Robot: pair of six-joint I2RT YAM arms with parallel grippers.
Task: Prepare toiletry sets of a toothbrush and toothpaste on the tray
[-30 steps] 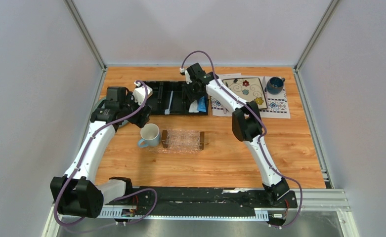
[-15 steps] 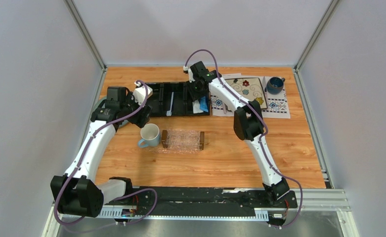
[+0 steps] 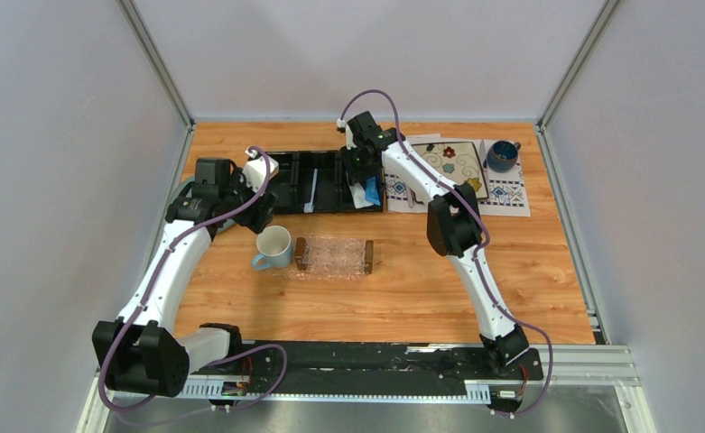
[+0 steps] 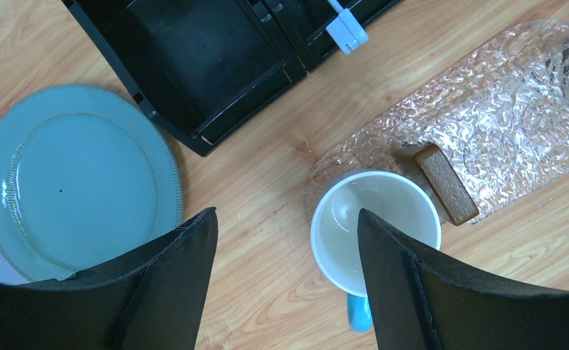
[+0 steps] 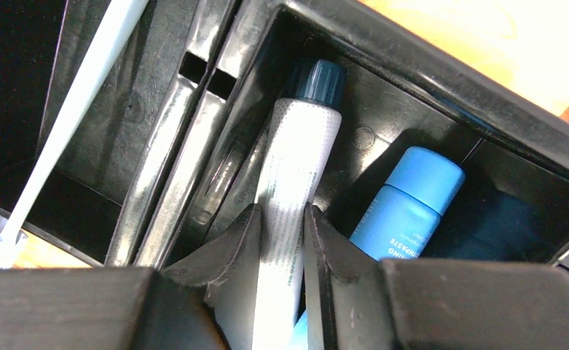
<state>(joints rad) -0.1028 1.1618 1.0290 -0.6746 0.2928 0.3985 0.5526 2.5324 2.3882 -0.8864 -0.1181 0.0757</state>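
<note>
Toothpaste tube (image 5: 293, 171), white with dark cap, pinched by right fingers (image 5: 232, 255); left fingers (image 4: 170, 281) spread

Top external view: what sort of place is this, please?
Probably a robot test cell, not a home: grey panel walls enclose a wooden table holding props like a mug and the tray.

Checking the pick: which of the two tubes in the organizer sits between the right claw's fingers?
The white tube with the dark blue cap; the right claw clamps its sides. The light-blue tube lies beside it, outside the claw.
</note>
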